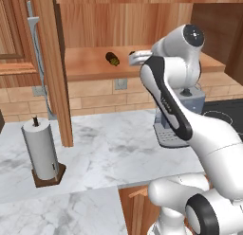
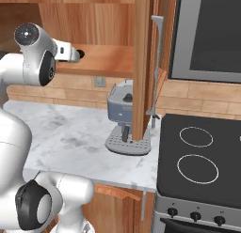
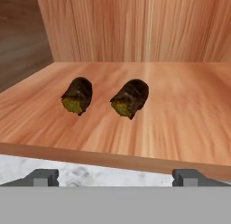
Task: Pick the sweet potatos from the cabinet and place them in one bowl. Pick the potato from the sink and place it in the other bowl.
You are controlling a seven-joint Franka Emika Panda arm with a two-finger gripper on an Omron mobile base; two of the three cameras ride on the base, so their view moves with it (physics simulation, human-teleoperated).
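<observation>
Jaws (image 3: 115, 177) wide open, holding nothing, just outside cabinet shelf (image 3: 180, 128). Two sweet potatos (image 3: 130, 98) lie side by side on shelf. Round, may roll away if bumped; jaws may nudge neighbour.

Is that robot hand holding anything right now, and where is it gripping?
Nothing is held. The gripper is open, short of the cabinet shelf, and both sweet potatoes lie untouched on it.

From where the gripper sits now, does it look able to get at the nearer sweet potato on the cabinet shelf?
Probably yes. The gripper is open and faces the shelf, where both sweet potatoes lie apart; nothing stands between it and the right-hand sweet potato, which is almost centred ahead.
</observation>
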